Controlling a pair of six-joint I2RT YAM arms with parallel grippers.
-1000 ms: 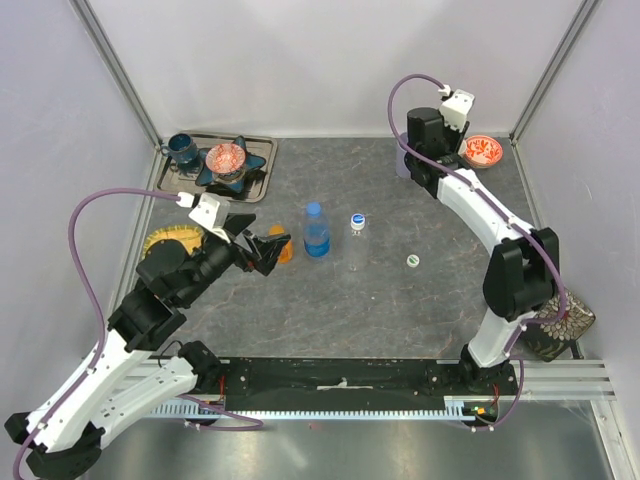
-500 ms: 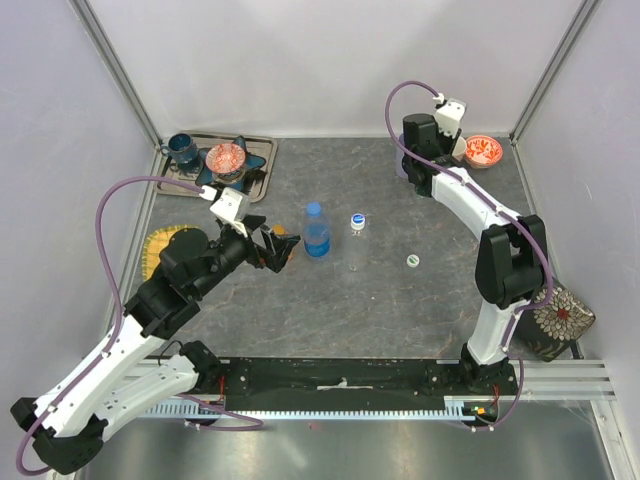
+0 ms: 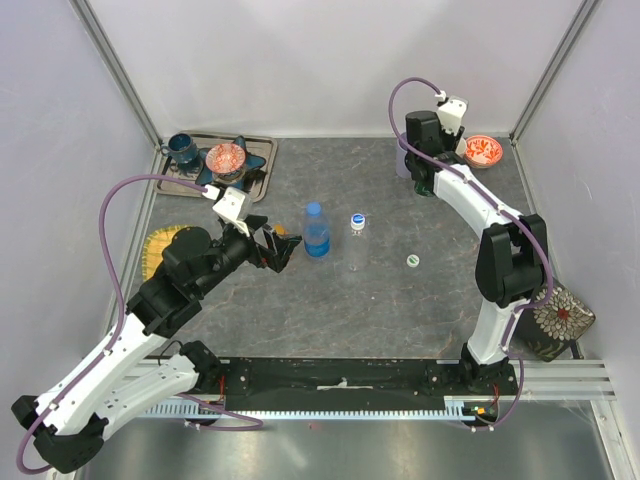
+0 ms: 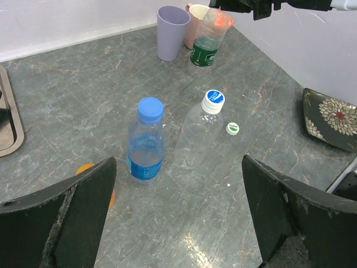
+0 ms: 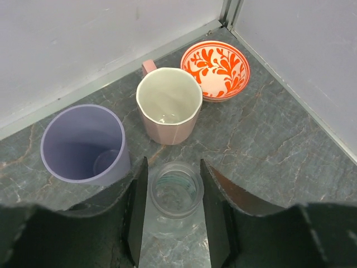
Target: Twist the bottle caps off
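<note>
Probably light and easily crushed: small clear uncapped plastic bottle (image 5: 175, 195), upright on grey desk (image 5: 262, 145) within right hand (image 5: 173, 164), grip uncertain; left hand (image 4: 178, 161) released. Better to hold low on body.

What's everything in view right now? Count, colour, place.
blue bottle: 1, blue-tinted, blue cap, table centre
clear capped bottle: 1, blue-white cap, beside the blue bottle
open bottle: 1, clear, green label, capless, back right
orange bottle: 1, orange, by left claw, mostly hidden
loose cap: 1, white-green, table centre-right
lilac cup: 1, lilac, back right
beige cup: 1, beige, beside lilac cup
patterned bowl: 1, orange-white, back right corner
tray: 1, grey, back left
teal cup: 1, teal, on tray
red bowl: 1, red-patterned, on star dish
star dish: 1, blue, on tray
yellow plate: 1, yellow, left edge, partly under arm
floral dish: 1, dark, near right edge
left claw: 1, black, open, facing the bottles
right claw: 1, black, astride open bottle's mouth
</note>
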